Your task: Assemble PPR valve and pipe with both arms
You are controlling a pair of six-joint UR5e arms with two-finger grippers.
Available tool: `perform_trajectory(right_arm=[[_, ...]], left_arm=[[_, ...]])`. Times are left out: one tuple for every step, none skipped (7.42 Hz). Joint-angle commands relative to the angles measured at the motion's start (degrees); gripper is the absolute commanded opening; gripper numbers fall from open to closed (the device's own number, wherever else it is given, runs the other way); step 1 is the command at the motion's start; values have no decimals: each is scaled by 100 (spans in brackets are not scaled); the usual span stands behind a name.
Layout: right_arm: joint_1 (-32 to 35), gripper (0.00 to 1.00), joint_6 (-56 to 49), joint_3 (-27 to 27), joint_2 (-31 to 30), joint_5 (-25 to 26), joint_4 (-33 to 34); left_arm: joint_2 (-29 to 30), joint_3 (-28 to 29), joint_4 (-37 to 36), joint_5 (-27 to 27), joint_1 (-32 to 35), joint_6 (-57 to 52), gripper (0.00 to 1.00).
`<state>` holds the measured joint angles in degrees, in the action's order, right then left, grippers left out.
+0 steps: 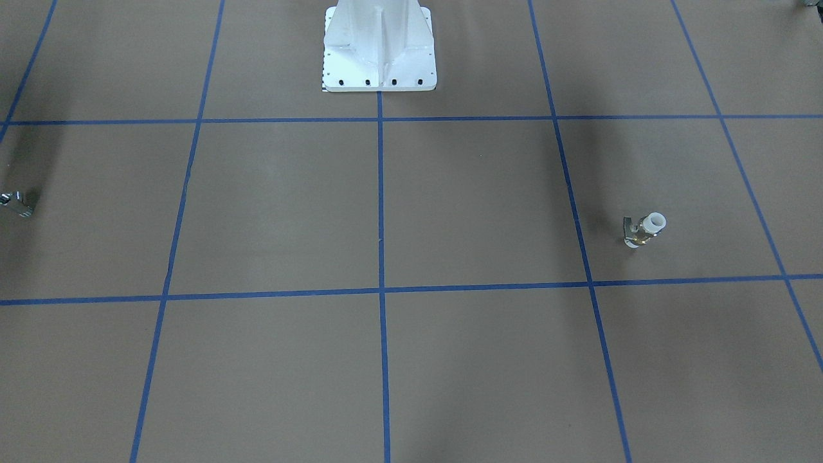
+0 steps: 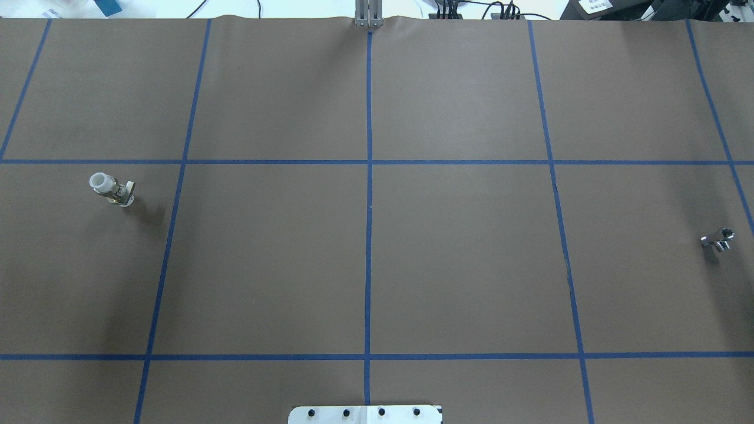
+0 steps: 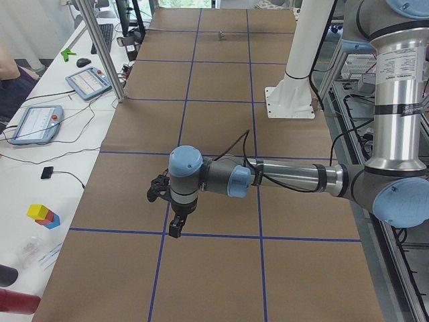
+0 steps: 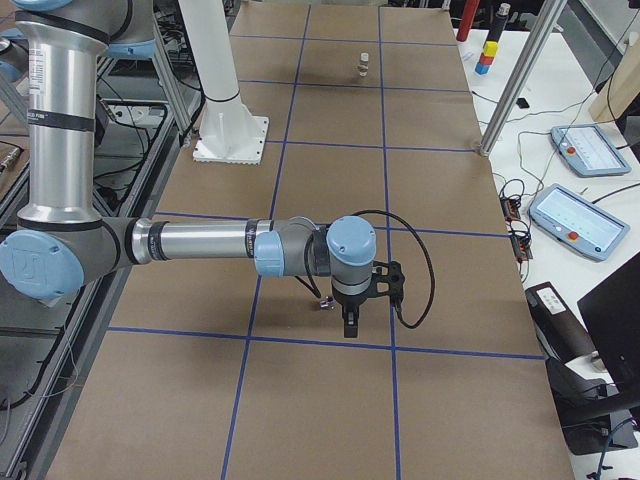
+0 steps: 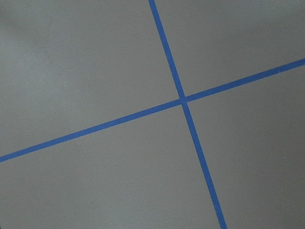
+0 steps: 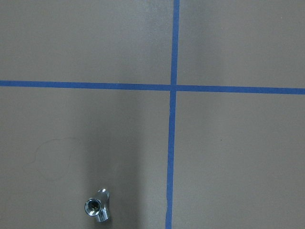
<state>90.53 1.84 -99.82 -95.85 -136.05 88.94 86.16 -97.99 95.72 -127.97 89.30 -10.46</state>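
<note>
While right end effector (image 4: 348, 328) hangs near pipe (image 6: 98, 210), PPR valve (image 2: 112, 189) well apart, it is empty; cannot tell whether it is open or closed.

Light is soft, even and fairly bright, from above. The valve (image 2: 112, 189) casts a blurred shadow toward the near right; the pipe (image 2: 718, 239) glints with small highlights. Broad faint shadow bands cross the table (image 1: 283, 206). The left wrist view is slightly soft and flat.
</note>
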Motion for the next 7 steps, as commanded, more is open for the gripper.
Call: perform_trajectory(right_arm=[[0,99,0,15,22,8,1],[0,99,0,15,22,-1,-8],[8,99,0,15,22,-1,-8],[0,99,0,15,22,-1,-8],[0,99,0,15,22,-1,-8],[0,99,0,15,22,-1,-8],[0,99,0,15,22,-9,-8]], left_arm=[[23,0,-1,0,0,0,100],[23,0,-1,0,0,0,100],[23,0,-1,0,0,0,100],[23,0,-1,0,0,-8,100],[6,-9,17,-9,0,0,100],[-3,-18,26,-9,8,-8,100],[14,-105,17,26,0,0,100]])
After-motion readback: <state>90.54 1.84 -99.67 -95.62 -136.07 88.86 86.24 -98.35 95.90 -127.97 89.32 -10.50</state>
